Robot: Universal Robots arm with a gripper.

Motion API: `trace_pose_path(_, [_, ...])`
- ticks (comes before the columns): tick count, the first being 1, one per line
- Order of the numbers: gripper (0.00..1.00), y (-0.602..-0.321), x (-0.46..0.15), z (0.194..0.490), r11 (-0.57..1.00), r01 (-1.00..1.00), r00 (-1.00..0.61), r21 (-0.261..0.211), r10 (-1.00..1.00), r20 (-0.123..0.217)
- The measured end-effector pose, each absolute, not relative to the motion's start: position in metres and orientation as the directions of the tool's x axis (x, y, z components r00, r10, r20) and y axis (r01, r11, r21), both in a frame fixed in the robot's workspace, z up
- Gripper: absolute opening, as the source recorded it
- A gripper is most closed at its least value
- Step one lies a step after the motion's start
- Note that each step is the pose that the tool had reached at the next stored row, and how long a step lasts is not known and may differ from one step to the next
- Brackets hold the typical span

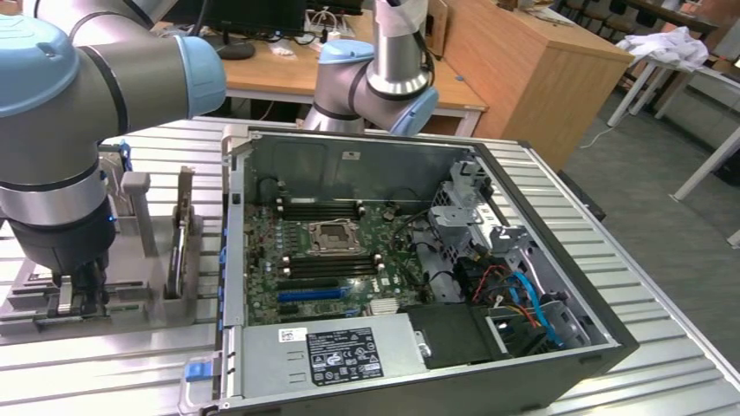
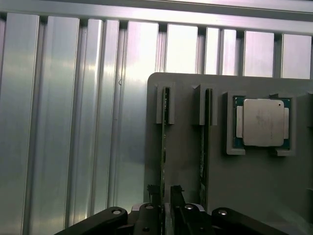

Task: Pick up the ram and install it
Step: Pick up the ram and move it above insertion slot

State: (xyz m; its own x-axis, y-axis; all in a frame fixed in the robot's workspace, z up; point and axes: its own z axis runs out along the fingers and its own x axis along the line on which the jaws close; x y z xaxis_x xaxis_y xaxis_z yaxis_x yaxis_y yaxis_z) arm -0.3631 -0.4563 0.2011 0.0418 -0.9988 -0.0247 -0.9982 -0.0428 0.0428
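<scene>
Where a gray holder (image 2: pixel 234 186) stands toward the table (image 2: pixel 73 122) edge on the exterior view's left, tool (image 2: pixel 164 192) astride upright ram (image 2: pixel 165 139), jaws partly open, not clamped.

Worktop (image 1: pixel 647 260): ribbed aluminium slats, strong glare.
Computer case (image 1: pixel 601 342): lying on the worktop, side open, interior exposed.
Motherboard (image 1: pixel 289 260): green, flat inside the case; processor socket (image 1: pixel 332 234) near its middle.
Power supply (image 1: pixel 335 351): grey box with a label, at the case's near end.
Cables (image 1: pixel 526 295): blue and orange, towards the exterior view's right.
Grey fixture (image 2: pixel 244 186): on the worktop, with a square silver processor chip (image 2: pixel 263 122) seated in a recess.
Wooden desk (image 1: pixel 509 69): behind the worktop.
</scene>
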Motion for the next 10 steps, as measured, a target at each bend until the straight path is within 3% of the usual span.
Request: trace_pose_path(10, [0.23,-0.4563,-0.3632,0.201,-0.043,-0.998,0.042,0.043,-0.999,-0.025])
